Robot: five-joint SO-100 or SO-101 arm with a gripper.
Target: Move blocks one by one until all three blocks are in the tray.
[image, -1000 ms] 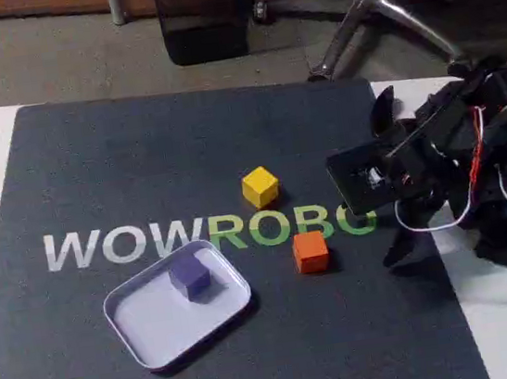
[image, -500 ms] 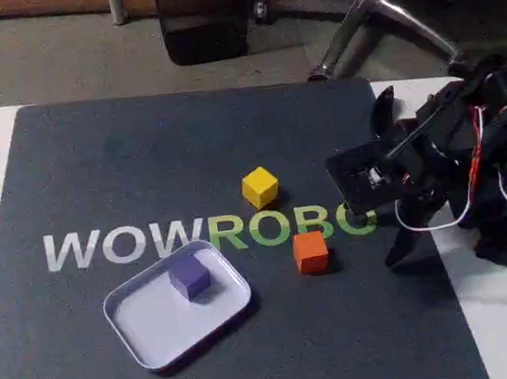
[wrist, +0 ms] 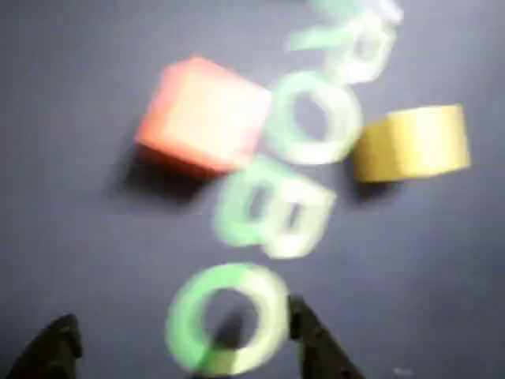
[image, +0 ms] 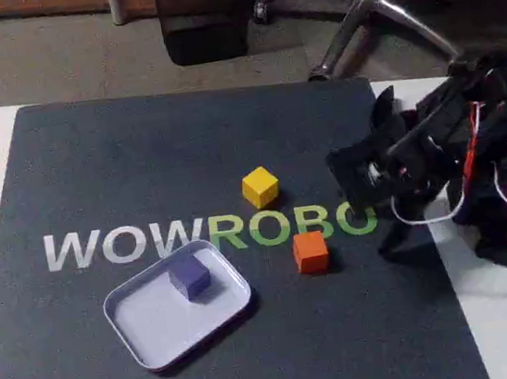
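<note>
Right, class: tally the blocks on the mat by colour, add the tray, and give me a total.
Yellow block: 1
Orange block: 1
Purple block: 1, lying in the tray
Tray: 1
Total: 4

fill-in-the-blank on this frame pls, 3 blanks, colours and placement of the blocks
The block lying inside the tray is ____. The yellow block and the orange block both rest on the dark ____. In the wrist view, the hand has its two fingers apart with ____ held between them.

Missing words: purple; mat; nothing
</note>
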